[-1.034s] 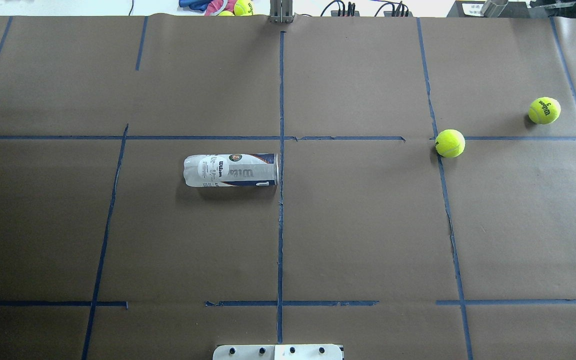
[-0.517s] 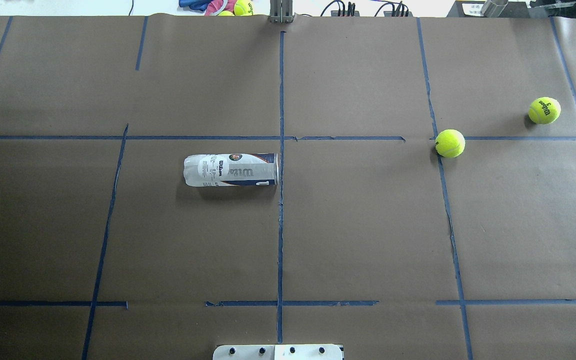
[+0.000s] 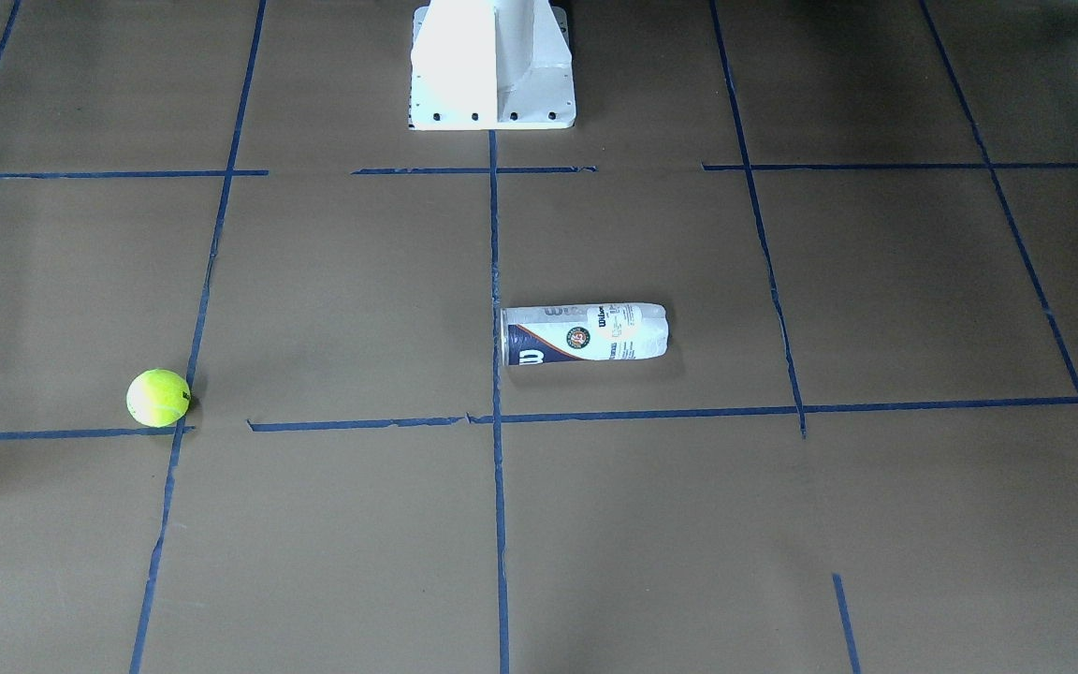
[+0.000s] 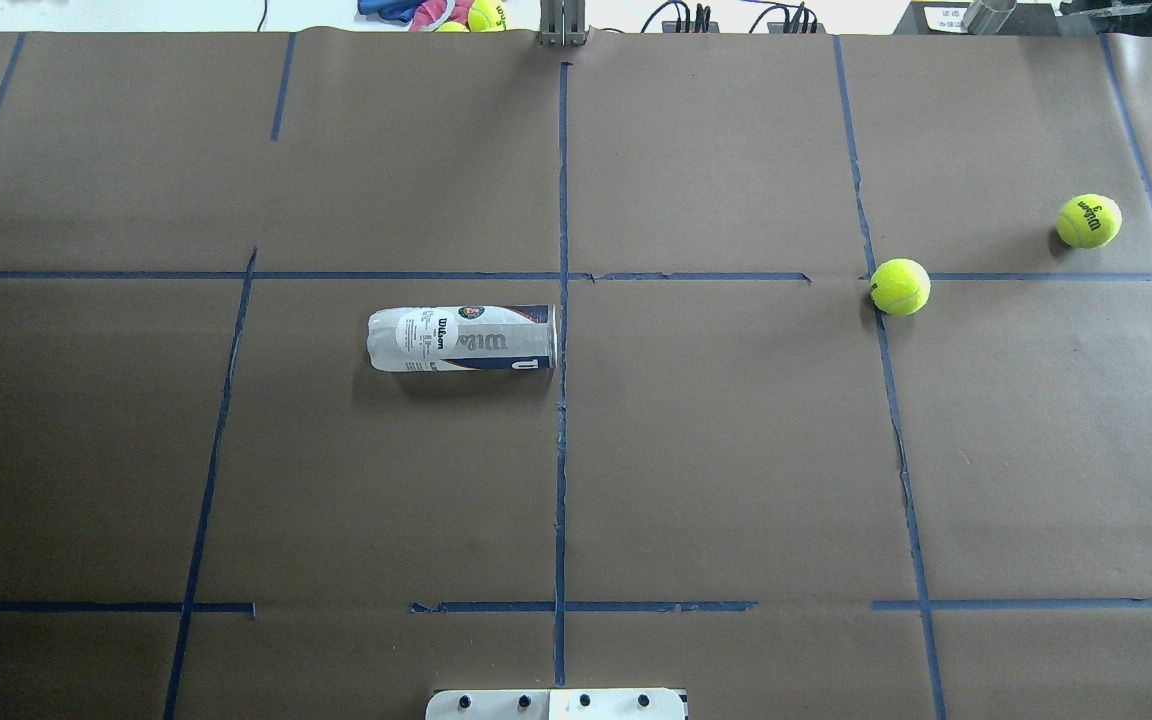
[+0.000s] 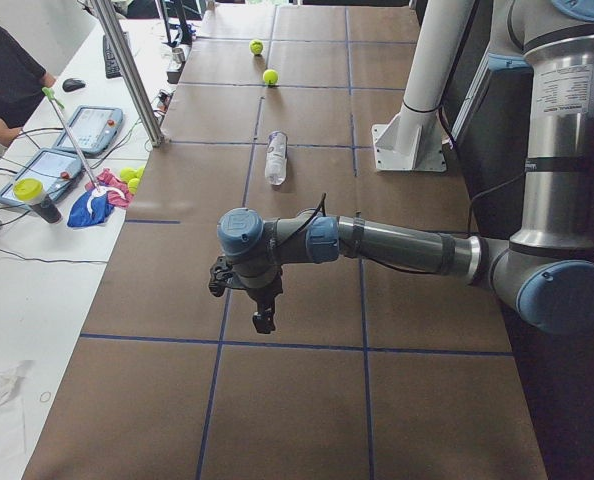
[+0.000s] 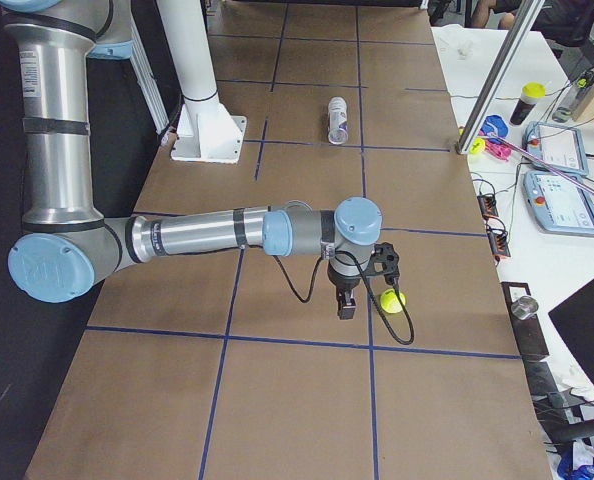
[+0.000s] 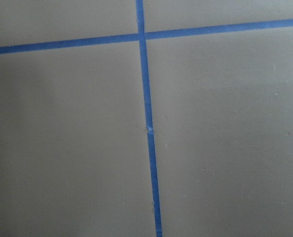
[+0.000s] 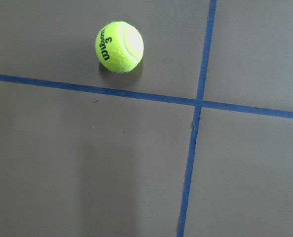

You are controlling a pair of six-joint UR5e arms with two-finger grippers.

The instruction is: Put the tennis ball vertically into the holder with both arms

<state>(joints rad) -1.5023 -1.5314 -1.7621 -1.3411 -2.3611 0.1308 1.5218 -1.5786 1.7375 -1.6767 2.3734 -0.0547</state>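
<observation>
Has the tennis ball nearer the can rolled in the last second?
No. In the overhead view the tennis ball sits against the same blue tape crossing, as before.

On my right wrist feed I read "Wilson" with a "3" beneath it, black on the yellow tennis ball [image 8: 119,47]. The tennis-ball can [image 4: 463,339] shows "Wilson" in black on its white patch — plus a white "W" on the navy end. Its finer print I can't read.
</observation>
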